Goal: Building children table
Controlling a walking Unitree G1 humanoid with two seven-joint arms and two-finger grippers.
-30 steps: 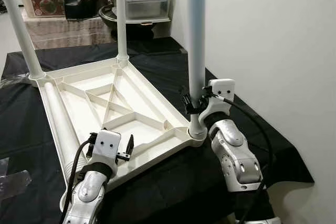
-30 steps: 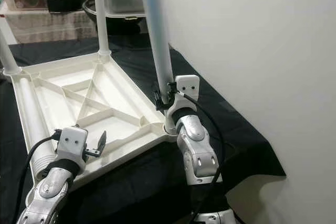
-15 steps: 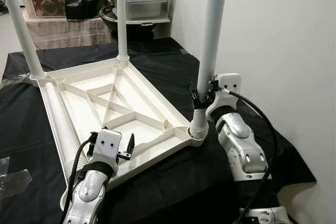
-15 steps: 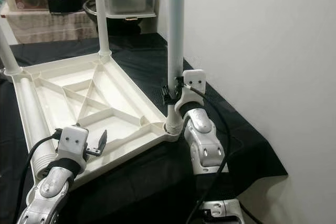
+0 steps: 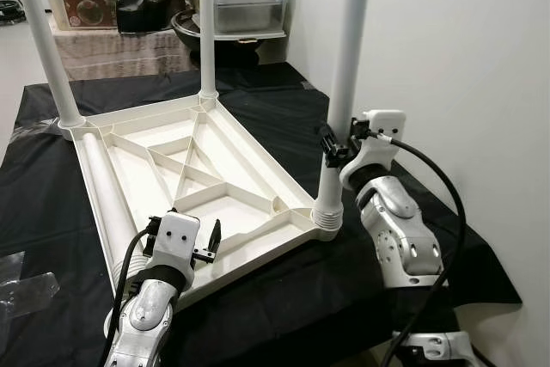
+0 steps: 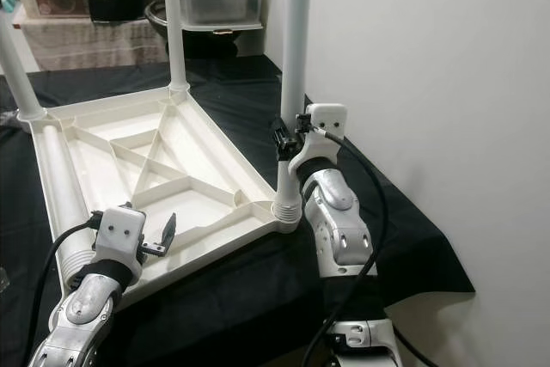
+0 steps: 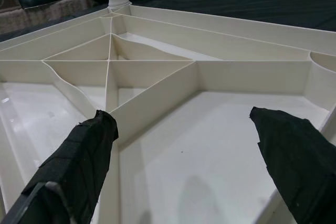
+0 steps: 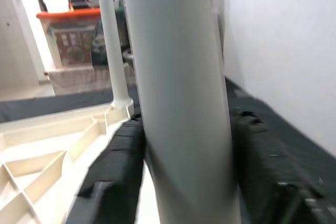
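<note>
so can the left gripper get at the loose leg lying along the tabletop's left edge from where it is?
Probably yes. The left gripper hangs open over the upturned tabletop, the lying leg just beside it with nothing between. The right gripper is clamped on the upright leg.

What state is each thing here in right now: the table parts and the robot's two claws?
Tabletop: upside down on the black cloth, ribs facing up.
Two far legs: upright in their corner sockets.
Near right leg: upright in its corner socket.
Fourth leg: lying loose along the tabletop's edge.
Right claw: shut on the near right leg.
Left claw: open, over the tabletop.
</note>
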